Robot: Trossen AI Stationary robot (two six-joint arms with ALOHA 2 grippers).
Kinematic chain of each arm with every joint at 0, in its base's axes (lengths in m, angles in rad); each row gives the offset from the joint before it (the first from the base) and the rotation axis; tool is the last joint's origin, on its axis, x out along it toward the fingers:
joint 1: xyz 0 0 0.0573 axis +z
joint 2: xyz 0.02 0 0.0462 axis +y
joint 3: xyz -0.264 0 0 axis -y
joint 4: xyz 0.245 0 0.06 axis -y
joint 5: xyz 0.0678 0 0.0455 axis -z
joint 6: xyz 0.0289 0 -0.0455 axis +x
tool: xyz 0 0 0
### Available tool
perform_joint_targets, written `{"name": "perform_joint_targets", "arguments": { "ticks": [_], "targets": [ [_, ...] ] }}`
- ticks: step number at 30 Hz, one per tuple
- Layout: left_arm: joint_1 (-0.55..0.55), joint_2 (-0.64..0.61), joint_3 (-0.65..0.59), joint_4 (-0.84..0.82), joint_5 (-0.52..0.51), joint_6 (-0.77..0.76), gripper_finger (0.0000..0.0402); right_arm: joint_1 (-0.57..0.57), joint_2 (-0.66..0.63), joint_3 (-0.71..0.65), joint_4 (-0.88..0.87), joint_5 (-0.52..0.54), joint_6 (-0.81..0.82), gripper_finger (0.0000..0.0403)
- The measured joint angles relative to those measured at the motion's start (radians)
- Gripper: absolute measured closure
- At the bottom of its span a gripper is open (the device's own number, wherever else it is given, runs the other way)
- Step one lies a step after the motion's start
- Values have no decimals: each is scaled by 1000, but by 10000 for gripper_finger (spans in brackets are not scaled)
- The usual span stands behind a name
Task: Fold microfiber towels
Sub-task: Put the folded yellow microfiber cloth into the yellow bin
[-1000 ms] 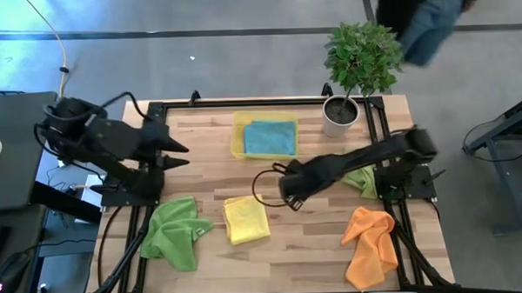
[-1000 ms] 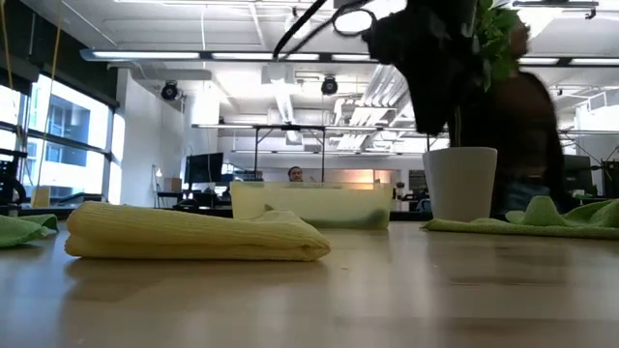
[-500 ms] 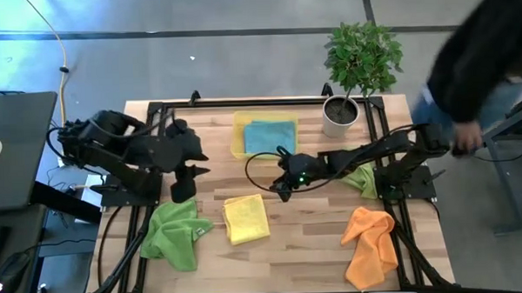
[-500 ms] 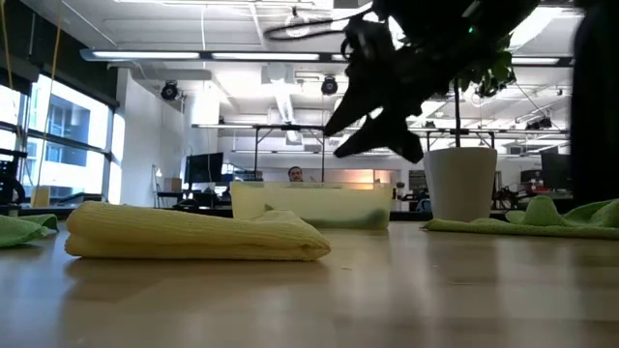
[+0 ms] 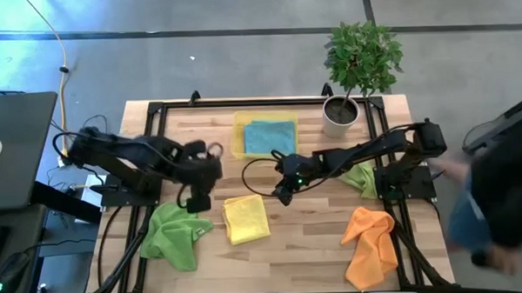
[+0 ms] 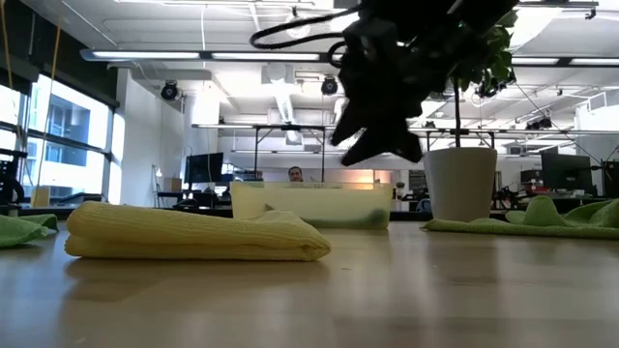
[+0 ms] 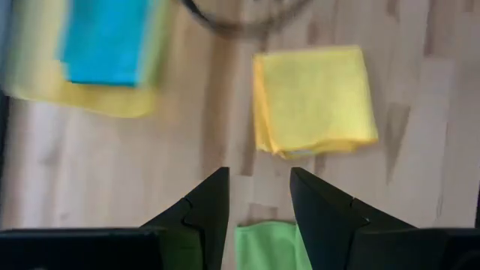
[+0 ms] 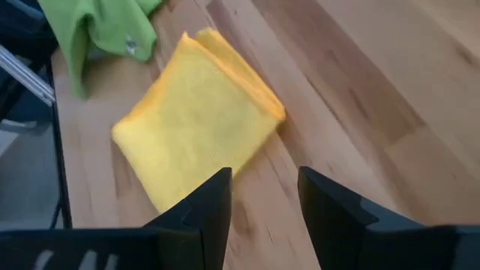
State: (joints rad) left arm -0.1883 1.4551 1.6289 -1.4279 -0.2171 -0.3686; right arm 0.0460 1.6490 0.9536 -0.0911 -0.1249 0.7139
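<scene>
A folded yellow towel [image 5: 246,218] lies flat on the table near the middle; it also shows in the low view [image 6: 193,237]. A blue towel [image 5: 269,136] lies in the yellow tray [image 5: 239,149]. A crumpled green towel [image 5: 173,235] lies at the near left, a second green towel [image 5: 360,178] at the right, and an orange towel [image 5: 369,243] at the near right. My left gripper [image 5: 196,204] is open over the table between the near-left green towel and the yellow towel. My right gripper [image 5: 279,195] is open above the table, just right of the yellow towel [image 8: 195,127].
A potted plant [image 5: 341,116] stands at the far right corner. Black frame rails [image 5: 155,111] run along the table's edges. A blurred person [image 5: 498,216] is beside the table's right side. Bare wood [image 5: 299,249] lies between the yellow and orange towels.
My left gripper has swung from the left edge toward the table's middle and near side and tipped downward, ending beside the green towel. My right gripper has come down a little beside the yellow towel. A person has walked along the table's right side. The towels have stayed put.
</scene>
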Motion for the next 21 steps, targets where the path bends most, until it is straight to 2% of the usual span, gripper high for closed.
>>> {"name": "perform_joint_targets", "arguments": {
  "ticks": [9, 15, 19, 21],
  "targets": [
    [31, -29, -418, 514, 220, 136, 271, 42, -37, 0, -101, 4, 45, 257],
    [94, -9, -638, 872, 295, 69, 270, 69, -63, -1, -182, 8, 48, 257],
    [134, 23, -700, 968, 295, 58, 254, 73, -72, -1, -247, 8, 48, 257],
    [153, 46, -718, 943, 295, 62, 239, 73, -75, -1, -292, 8, 48, 257]
  ]
}}
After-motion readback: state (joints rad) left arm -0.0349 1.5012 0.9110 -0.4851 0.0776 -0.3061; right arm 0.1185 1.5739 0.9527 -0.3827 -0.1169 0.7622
